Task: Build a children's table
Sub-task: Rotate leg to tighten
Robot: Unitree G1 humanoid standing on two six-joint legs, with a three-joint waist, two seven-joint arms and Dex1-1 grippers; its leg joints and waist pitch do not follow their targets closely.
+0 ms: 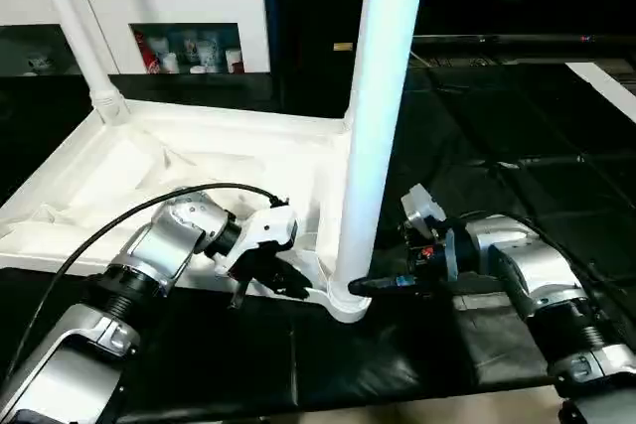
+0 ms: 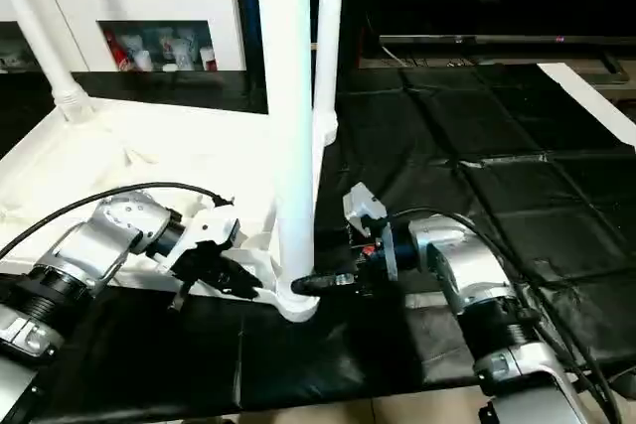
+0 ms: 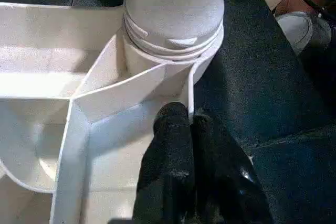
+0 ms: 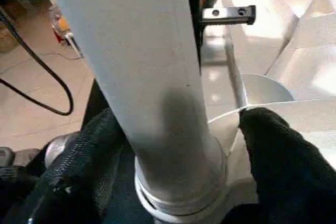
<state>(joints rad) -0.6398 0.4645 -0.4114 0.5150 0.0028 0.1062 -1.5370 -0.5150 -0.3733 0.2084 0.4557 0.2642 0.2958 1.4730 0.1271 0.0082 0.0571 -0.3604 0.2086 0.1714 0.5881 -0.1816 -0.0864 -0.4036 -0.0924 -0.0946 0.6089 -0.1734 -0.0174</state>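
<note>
A near-corner leg (image 1: 373, 126) is being seated in the upturned table top (image 1: 119, 171), straddled by the open right tool (image 1: 383, 285), while the closed left tool (image 1: 283, 283) grips the rim; twisting home is judged next.

leg (image 1: 370, 126) upright in near corner socket (image 1: 343, 300) of upturned tabletop (image 1: 149, 171); cabinet (image 1: 169, 17) behind

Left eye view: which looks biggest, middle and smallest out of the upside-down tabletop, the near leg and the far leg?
1. Tabletop
2. Near leg
3. Far leg
The near leg may only look bigger than the far leg because it stands closer to the camera.
</note>
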